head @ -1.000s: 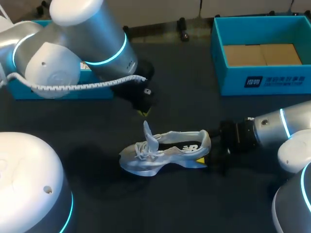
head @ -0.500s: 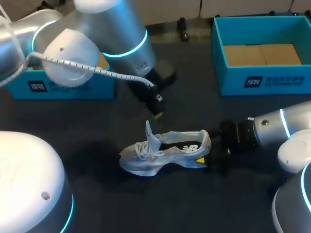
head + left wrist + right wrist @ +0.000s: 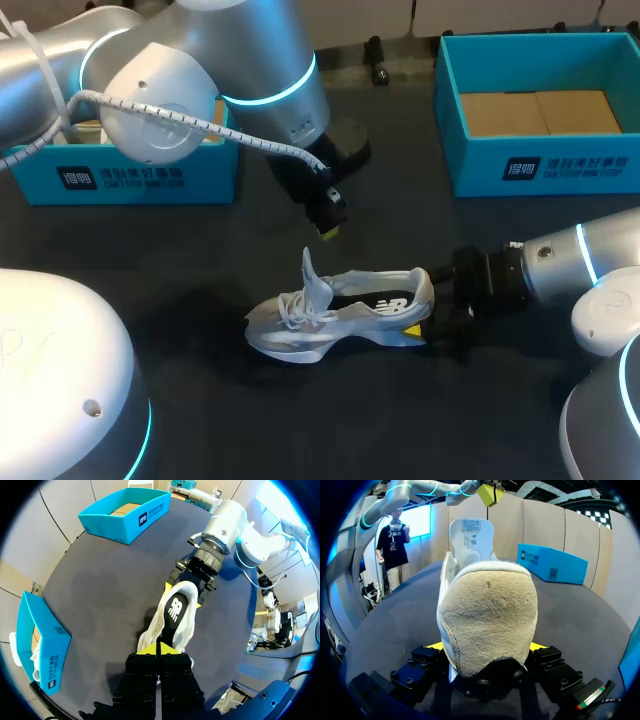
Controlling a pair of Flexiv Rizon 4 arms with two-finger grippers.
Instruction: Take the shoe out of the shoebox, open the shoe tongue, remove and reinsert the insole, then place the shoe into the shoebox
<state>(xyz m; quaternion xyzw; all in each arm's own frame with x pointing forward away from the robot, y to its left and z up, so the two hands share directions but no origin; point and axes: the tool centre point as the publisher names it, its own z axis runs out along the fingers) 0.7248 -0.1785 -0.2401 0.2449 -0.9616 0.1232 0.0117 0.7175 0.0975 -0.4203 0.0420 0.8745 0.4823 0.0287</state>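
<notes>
White shoe is standing steadied by the right gripper clamping its heel, so the left gripper, tips together, is hovering near its raised tongue.

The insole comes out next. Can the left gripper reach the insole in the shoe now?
Probably yes: the left gripper hangs above the shoe, the tongue stands up, and the insole lies uncovered. Its shut fingers must open first.
</notes>
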